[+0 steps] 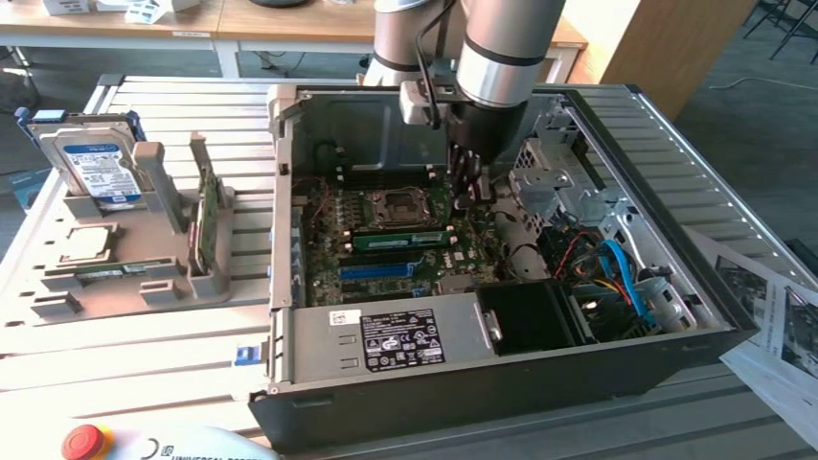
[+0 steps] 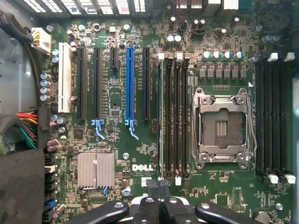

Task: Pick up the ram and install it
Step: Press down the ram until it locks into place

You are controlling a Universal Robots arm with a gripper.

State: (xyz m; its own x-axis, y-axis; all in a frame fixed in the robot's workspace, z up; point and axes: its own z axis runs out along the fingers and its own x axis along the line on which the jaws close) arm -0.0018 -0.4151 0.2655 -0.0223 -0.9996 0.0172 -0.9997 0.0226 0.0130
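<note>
You've got a slatted metal table (image 1: 167, 96) carrying the open PC case (image 1: 511, 374), a grey parts tray (image 1: 52, 278), and papers (image 1: 780, 326).

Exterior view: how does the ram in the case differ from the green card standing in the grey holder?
The ram sits in a motherboard slot inside the case, near the gripper; the green card stands in the grey holder outside it. The ram is long and low; the green card is taller. Both are green boards on edge.
</note>
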